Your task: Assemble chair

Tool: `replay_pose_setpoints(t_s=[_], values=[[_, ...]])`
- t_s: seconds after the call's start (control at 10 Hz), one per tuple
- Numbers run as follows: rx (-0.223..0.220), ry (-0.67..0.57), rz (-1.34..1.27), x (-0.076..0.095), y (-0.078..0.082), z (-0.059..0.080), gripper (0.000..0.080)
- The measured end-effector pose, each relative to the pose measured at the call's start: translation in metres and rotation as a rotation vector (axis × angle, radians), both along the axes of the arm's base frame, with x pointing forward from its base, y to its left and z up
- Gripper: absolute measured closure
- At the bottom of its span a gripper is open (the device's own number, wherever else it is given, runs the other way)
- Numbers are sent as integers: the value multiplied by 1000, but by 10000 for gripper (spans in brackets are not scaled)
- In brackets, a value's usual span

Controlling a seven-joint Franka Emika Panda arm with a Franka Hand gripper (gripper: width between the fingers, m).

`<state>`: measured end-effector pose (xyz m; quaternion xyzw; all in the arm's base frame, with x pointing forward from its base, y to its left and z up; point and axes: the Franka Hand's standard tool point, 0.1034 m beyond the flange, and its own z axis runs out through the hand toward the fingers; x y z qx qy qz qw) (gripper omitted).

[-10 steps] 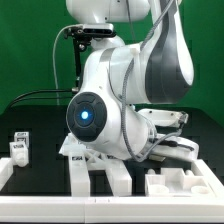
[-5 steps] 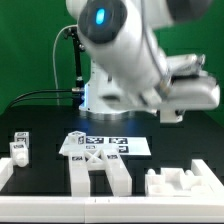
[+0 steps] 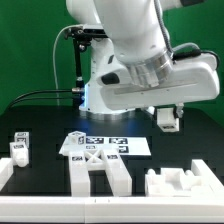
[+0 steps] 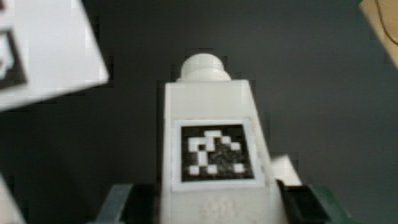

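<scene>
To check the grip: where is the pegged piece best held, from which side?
Probably across the narrow width of the pegged piece, near the end opposite the peg, coming from that end, as the gripper does: flat sides, peg left free.

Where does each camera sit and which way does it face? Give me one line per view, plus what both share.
Exterior view: off the arm, in front of the black table, looking across the loose chair pieces and the marker board at the arm, whose white links fill the upper picture.
Wrist view: on the wrist, looking along the gripper at the tagged chair piece it clamps over the table; of the robot only the fingers show.
Shared: the gripper and its held piece.
</scene>
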<state>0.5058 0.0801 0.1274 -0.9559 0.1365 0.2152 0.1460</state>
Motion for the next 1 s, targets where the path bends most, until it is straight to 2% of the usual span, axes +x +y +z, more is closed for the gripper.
replay_pose_setpoints(t_s=[0.1,0.2,0.5,0.6,0.7,0.9,1.0], values=[[-25,-105,82,27,6,18,514],[-32,-177,130,38,16,20,514],[-118,-415,93,44,10,12,514],[-165,-507,120,49,9,1,514],[-196,-595,149,61,12,-1,514],[-228,-731,175,82,23,3,514],[-237,-812,138,85,26,9,514]])
